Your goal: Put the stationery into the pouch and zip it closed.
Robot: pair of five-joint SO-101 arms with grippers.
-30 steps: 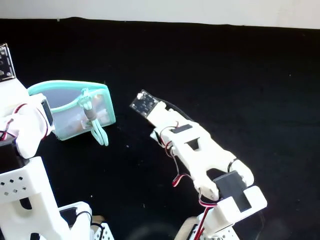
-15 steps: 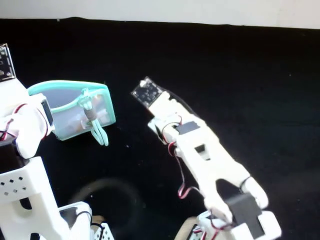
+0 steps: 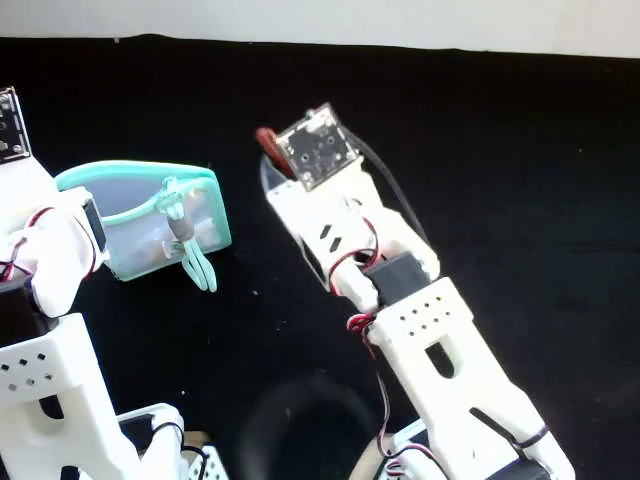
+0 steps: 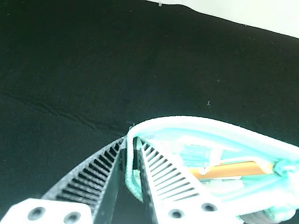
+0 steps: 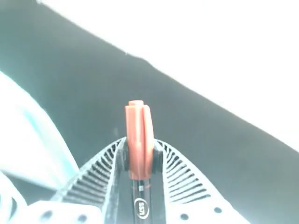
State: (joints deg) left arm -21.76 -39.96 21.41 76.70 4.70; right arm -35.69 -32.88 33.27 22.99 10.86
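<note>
My right claw (image 5: 139, 156) clenched on red-capped pen (image 5: 138, 126), above counter (image 3: 500, 150) middle. My left claw (image 4: 131, 144) pinches rim of open pouch (image 3: 140, 215) near left edge. Some stationery inside; I judge pen and zip remain.

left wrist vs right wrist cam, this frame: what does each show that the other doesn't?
Left wrist: the left gripper shut on the rim of the pouch, with an orange pencil lying inside it.
Right wrist: the right gripper shut on a pen with a red-brown cap.
Both: the black table, a white backdrop beyond it, and probably the pouch, which looks to be the pale teal shape beside the right gripper.
</note>
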